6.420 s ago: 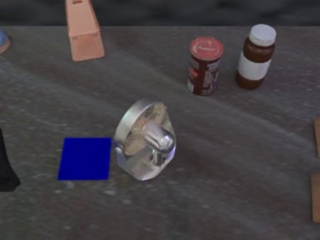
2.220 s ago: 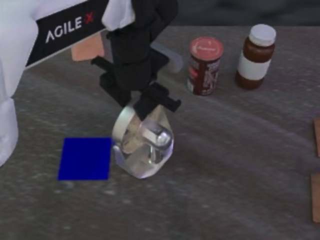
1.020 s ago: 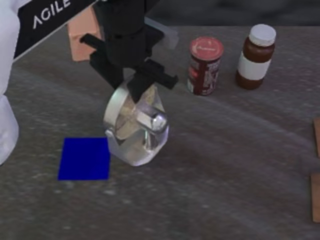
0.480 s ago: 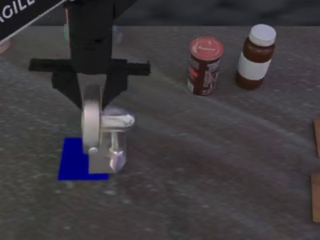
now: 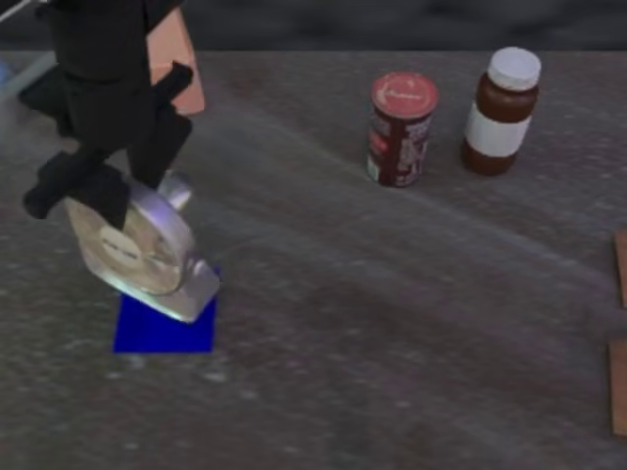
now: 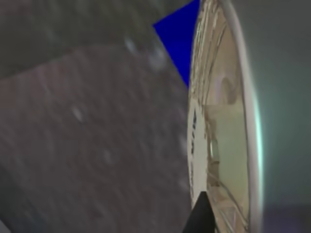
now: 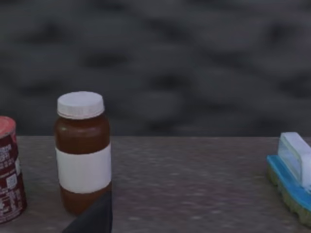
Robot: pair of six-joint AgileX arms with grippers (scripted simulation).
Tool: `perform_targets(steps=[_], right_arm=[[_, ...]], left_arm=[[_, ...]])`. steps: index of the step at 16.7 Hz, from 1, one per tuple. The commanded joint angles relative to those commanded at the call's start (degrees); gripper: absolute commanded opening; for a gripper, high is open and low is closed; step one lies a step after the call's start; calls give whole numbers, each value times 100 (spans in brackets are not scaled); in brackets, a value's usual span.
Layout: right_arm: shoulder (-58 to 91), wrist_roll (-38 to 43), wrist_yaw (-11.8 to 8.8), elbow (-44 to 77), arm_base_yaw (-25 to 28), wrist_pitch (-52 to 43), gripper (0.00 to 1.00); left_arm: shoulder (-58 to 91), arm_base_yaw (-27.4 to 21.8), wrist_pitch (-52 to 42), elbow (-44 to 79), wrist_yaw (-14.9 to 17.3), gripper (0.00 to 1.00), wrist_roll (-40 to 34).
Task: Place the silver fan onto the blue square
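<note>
- One silver fan [image 5: 137, 253], one blue square [image 5: 162, 327], and two jars stand on the desk: a red-lidded jar [image 5: 400, 128] and a brown jar with a white lid [image 5: 501, 111].
- One pink block [image 5: 174, 61] sits at the far edge, partly hidden by the arm.
- The left gripper [image 5: 106, 171] is closed on the fan's top rim, near the desk's left edge.
- The fan is tilted, its beige face pointing toward the near-left corner; its base hangs over the square's far edge.
- From the left wrist, the fan's rim [image 6: 221, 126] shows edge-on beside the blue patch [image 6: 181, 38].
- The right arm is parked; only the right wrist view shows a dark fingertip [image 7: 95, 217], plus a blue sponge [image 7: 291, 172].
</note>
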Motion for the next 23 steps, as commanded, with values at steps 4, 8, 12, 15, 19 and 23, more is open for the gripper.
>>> perform_targets(steps=[4,8,12,15,19,23], right_arm=[[0,0,0,0,0,0,100],[0,0,0,0,0,0,100],[0,0,0,0,0,0,100],[0,0,0,0,0,0,100],[0,0,0,0,0,0,100],[0,0,0,0,0,0,100]], left_arm=[[-296,202,313,-442,222,0,-1757],[-414,306,509,-678,386,0,-2551],[-420,313,521,-693,397,0,-2598],[-398,286,611,-771,386,0,-2572],[-364,334,1188,-1294,394,0,-2571],[-353,340,1292,-1398,397,0,-2569]])
